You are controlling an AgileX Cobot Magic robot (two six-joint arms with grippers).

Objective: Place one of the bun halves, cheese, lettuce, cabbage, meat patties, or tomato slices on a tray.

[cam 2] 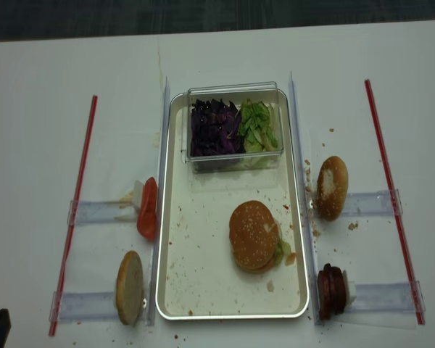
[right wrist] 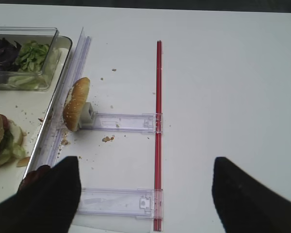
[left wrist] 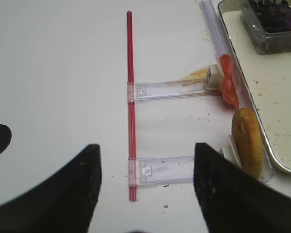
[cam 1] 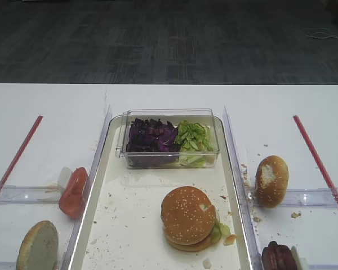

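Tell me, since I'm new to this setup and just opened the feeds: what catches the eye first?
A finished sesame-topped burger sits on the long crumb-speckled tray, right of its middle. At the tray's far end a clear box holds purple cabbage beside green lettuce. Off the tray, food stands on edge in holders: tomato slices and a bun half on the left, a seeded bun half and meat patties on the right.

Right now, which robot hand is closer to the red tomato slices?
Left. The left gripper hangs open on the tomato slices' side of the tray. The right gripper, also open, is across the tray, by the meat patties.
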